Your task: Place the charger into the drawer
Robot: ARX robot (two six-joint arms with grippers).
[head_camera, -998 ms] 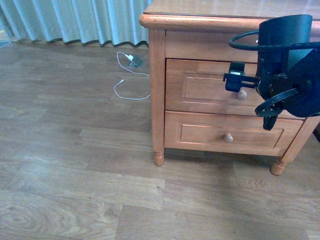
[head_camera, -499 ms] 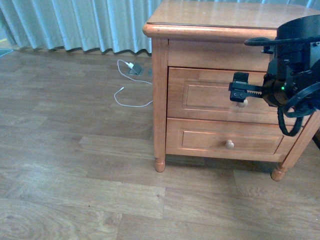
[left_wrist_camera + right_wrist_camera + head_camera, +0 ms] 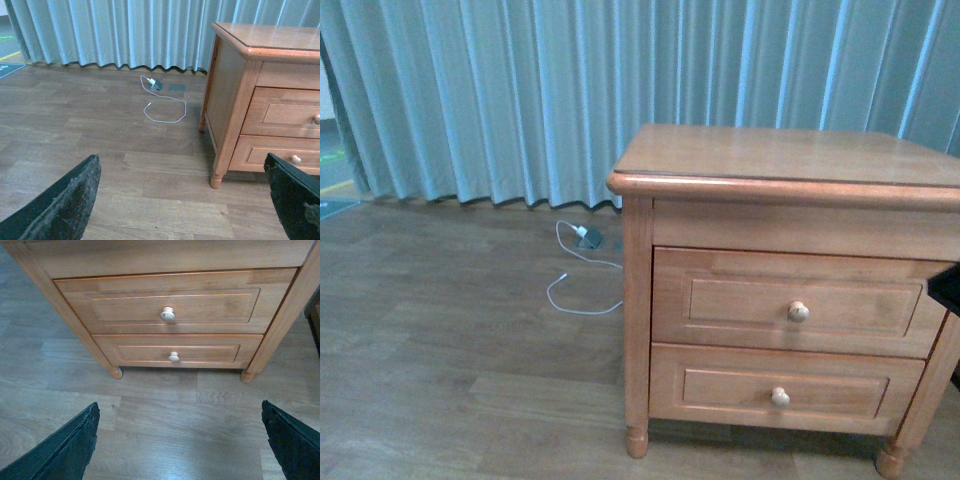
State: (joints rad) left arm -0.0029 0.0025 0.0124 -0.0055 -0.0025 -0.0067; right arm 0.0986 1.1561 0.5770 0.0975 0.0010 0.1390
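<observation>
The drawer (image 3: 798,303) is the upper, taller one of a honey-brown nightstand, and it is shut, with a round pale knob (image 3: 799,311). It also shows in the right wrist view (image 3: 167,307) and at the edge of the left wrist view (image 3: 292,112). The charger, a small adapter with a thin white cable, is on the floor by the curtain. My right gripper (image 3: 180,412) is open and empty above the floor, back from the drawer fronts. My left gripper (image 3: 182,170) is open and empty above the floor, to the left of the nightstand.
The lower, shallower drawer (image 3: 780,393) is shut too. The charger lies on the wooden floor by the blue-grey curtain (image 3: 520,90). A dark piece of my right arm (image 3: 948,290) shows at the right edge.
My right arm, which was at the upper drawer's knob, has drawn back almost out of the front view. The view has lifted, and now shows the curtain and the nightstand's top.
</observation>
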